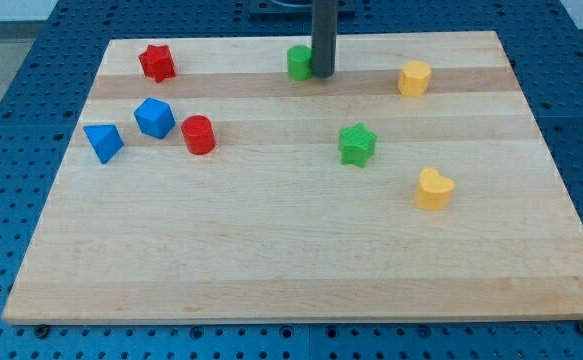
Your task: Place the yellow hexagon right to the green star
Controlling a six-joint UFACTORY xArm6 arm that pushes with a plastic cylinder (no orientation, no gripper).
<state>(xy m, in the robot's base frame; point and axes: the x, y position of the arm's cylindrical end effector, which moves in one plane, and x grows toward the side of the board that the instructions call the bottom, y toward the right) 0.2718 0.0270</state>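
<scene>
Nearest the view's bottom edge of the wooden board (301,280) sits a yellow heart-shaped block (433,189), toward the board's right edge and about halfway up it. Up and to its left, near the middle of the board and slightly right of centre, is the green star (356,144). The yellow hexagon (414,77) stands near the top edge, toward the top right corner, well apart from the star and lying above it and to its right.

At the middle of the top edge a green round block (298,62) touches the left side of the dark rod; my tip (322,73) rests on the board just beside this block, on its right. The rod is a plain straight rod with no pincer on it, so nothing is being gripped. The hexagon is well to the right of my tip.

Near the top left corner is a red star (157,62). Along the left edge, about a third of the way down, a blue triangular block (103,141) lies closest to the edge, a blue cube-like block (154,117) just to its right and a little higher, and a red cylinder (198,134) just beside that.

Around the board is a blue perforated surface (31,90). No brand, label or writing can be read anywhere.
</scene>
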